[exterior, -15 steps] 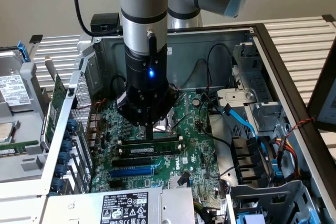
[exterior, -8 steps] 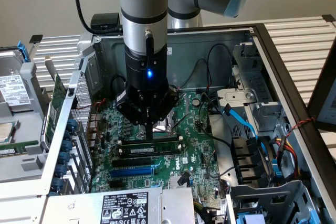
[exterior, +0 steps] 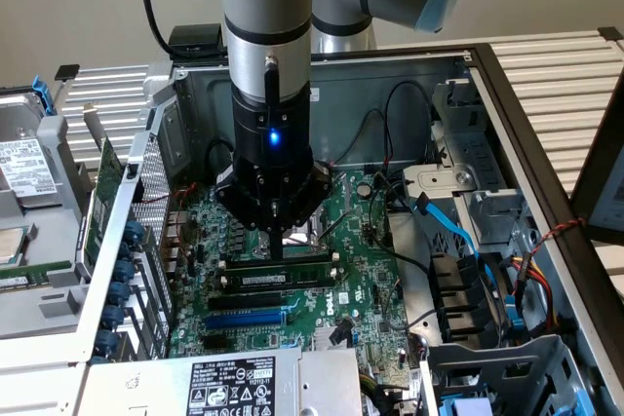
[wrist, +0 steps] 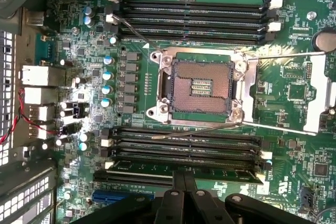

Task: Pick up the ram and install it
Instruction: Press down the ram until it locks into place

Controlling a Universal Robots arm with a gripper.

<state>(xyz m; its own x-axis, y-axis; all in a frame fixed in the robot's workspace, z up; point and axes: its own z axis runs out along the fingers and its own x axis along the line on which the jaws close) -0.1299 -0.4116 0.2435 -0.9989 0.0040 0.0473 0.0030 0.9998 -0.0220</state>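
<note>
The ram [exterior: 304, 277] is a thin green stick with black chips and a white label. It lies along one of the long black slots on the motherboard [exterior: 356, 289], two slots away from the blue slot [exterior: 249, 319]. My gripper [exterior: 278, 252] hangs straight down over the stick's middle, fingers shut together, tips at its top edge. In the wrist view the ram [wrist: 226, 170] runs across just beyond the closed gripper [wrist: 184, 176]. The fingers are not clamped around it. I cannot tell whether the tips touch it.
The bare CPU socket [wrist: 202, 87] sits between two banks of slots. Blue and black cables [exterior: 448, 226] and drive bays crowd the case on the exterior view's right. A labelled power supply [exterior: 229, 387] lies in front, and a case wall [exterior: 127, 241] stands at the exterior view's left.
</note>
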